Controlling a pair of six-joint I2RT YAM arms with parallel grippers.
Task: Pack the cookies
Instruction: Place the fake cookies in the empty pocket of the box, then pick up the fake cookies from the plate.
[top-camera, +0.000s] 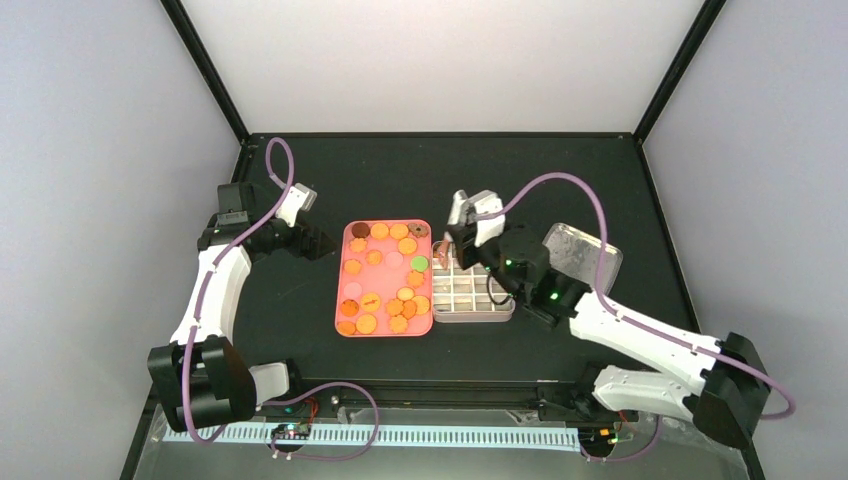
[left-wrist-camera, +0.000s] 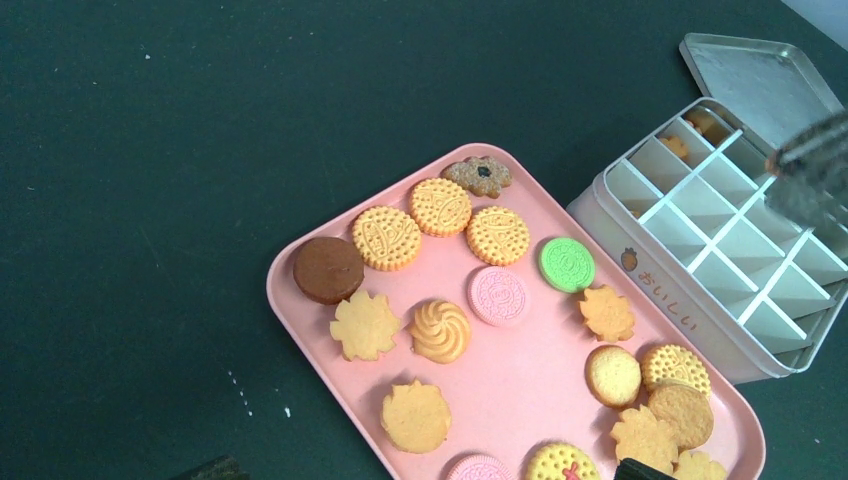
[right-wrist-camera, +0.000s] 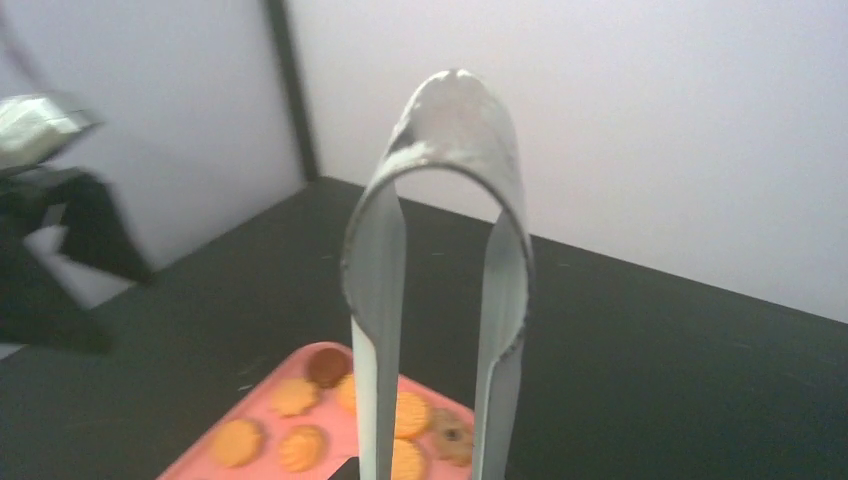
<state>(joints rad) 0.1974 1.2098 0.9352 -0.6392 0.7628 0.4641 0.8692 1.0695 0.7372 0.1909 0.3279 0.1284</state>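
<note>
Two arms stand over the black table (top-camera: 500, 170), one to each side of a single pink tray (left-wrist-camera: 300, 300). The cookies (left-wrist-camera: 440, 331) lie flat on that tray, and from the left wrist I count eighteen before the near end runs out of sight: thirteen orange or golden, two pink, one green, one dark brown and one brownish with a dark centre. Two more orange ones sit in the far cells of the one white divided box (left-wrist-camera: 690, 330), which stands touching the tray's right edge. I cannot count its cells with the arm over it. One metal lid (top-camera: 590, 255) lies on the table just beside the box's right side. The left gripper (top-camera: 325, 243) hangs by the tray's far left corner, its fingers spread as wide as they go, with nothing between them. The right gripper (top-camera: 458, 243) hovers over the box's far left corner, clamped on one pair of metal tongs (right-wrist-camera: 455, 130), whose looped end points up past the wrist camera.
</note>
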